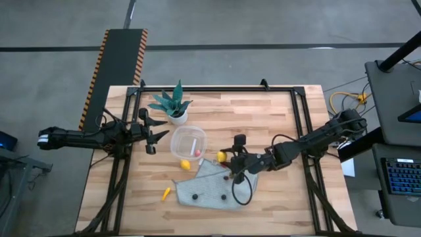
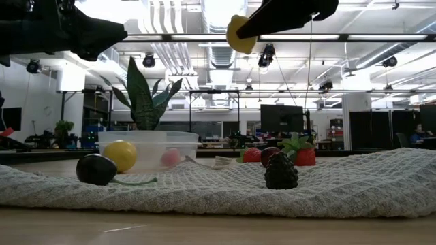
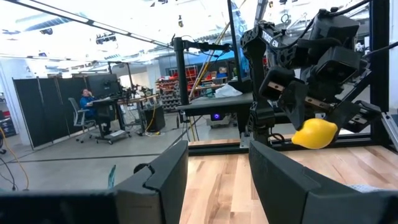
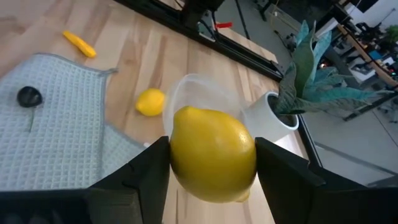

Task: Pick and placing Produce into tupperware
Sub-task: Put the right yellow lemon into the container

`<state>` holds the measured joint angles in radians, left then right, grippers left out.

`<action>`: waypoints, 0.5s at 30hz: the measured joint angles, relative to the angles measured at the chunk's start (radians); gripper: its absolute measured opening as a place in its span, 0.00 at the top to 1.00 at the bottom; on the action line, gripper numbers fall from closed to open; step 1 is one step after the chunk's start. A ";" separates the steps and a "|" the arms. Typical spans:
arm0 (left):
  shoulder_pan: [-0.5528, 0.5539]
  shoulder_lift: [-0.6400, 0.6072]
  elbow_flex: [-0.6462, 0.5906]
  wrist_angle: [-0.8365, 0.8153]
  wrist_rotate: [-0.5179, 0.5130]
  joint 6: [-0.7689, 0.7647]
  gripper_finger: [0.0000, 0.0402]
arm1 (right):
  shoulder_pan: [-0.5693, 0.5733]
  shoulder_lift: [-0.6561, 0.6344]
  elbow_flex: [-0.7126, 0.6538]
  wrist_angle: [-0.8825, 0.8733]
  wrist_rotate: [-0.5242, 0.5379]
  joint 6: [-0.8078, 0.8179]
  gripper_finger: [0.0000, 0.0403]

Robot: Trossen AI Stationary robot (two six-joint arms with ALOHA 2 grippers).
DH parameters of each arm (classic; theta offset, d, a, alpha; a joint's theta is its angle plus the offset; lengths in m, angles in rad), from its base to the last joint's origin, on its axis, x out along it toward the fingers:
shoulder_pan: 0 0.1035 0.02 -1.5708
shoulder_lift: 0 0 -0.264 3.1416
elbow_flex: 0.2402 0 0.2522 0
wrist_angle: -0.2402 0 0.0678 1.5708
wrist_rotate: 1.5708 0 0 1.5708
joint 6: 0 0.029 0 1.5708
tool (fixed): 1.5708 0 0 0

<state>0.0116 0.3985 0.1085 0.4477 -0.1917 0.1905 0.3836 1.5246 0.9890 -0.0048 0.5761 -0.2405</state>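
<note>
Right gripper [image 1: 223, 157] clamped on a lemon [image 1: 222, 157], held in the air just beside the tupperware [image 1: 188, 143]

Lemon [image 4: 211, 153] is plain glossy yellow, oval, pinched across its width between the two fingers; its long axis runs roughly crosswise to the fingers, small nub end tipped downward. It hangs above the grey waffle cloth [image 1: 209, 185], off the tub's right side. Tub is round, clear, whitish rim, upright, with a small pink piece [image 1: 195, 143] inside. A second lemon [image 1: 186, 164] lies on the table touching the tub's near edge. Cloth carries dark berries [image 1: 195, 195] and red berries [image 2: 252, 154]. Yellow elongated piece [image 1: 166, 193] lies on bare wood left of the cloth, long axis diagonal. Left gripper [image 1: 152, 133] hovers left of the tub near the potted plant [image 1: 173, 105], fingers apart, empty
</note>
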 joint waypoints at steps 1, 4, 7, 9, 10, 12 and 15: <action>0.000 0.000 0.000 0.000 0.000 0.000 0.61 | 0.000 0.000 0.000 0.000 0.000 0.000 0.50; 0.000 0.000 0.000 0.000 0.000 0.000 0.61 | -0.005 0.000 0.000 0.002 -0.006 0.000 0.50; 0.000 0.000 0.000 0.000 0.000 0.000 0.61 | -0.017 0.000 0.000 0.013 -0.013 0.000 0.50; 0.000 0.000 0.000 0.000 0.000 0.000 0.61 | -0.032 0.000 0.000 0.021 -0.046 0.000 0.50; 0.000 0.000 0.000 0.000 0.000 0.000 0.61 | -0.044 0.000 0.000 0.025 -0.077 0.002 0.50; 0.000 0.000 0.000 0.000 0.000 0.000 0.61 | -0.067 0.001 0.000 0.034 -0.132 0.013 0.50; 0.000 0.000 0.000 0.000 0.000 0.000 0.61 | -0.102 0.001 0.000 0.047 -0.166 0.024 0.50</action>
<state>0.0116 0.3985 0.1085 0.4477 -0.1917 0.1905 0.2814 1.5258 0.9886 0.0425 0.4105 -0.2161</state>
